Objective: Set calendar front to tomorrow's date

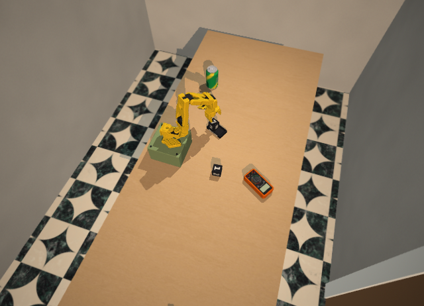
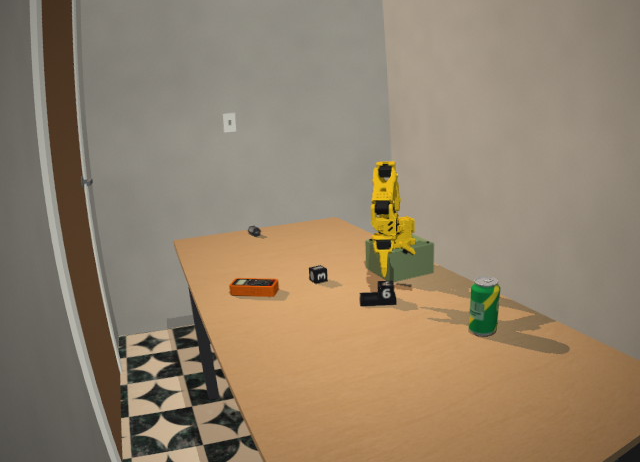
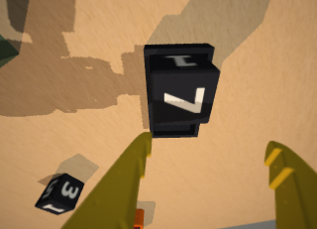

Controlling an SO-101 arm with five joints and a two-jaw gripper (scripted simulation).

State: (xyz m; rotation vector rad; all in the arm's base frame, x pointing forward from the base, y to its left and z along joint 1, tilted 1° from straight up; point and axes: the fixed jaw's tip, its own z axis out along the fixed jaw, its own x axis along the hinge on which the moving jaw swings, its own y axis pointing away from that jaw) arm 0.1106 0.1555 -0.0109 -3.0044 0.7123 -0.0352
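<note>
The black tray stands on the table. One black cube sits in one end of it, a white 7 on top. The exterior view shows an upright 6 on one side; the wrist view shows a 1-like digit on another. The tray's other end is bare. The loose cube lies outside on the table, a 1 on top and a 3 on one side. My gripper is open and empty above the tray cube. The month's name is not readable.
An orange multimeter lies beyond the loose cube. A green can stands to the other side of the tray. The green base box carries the arm. A small dark object lies near the table's far end.
</note>
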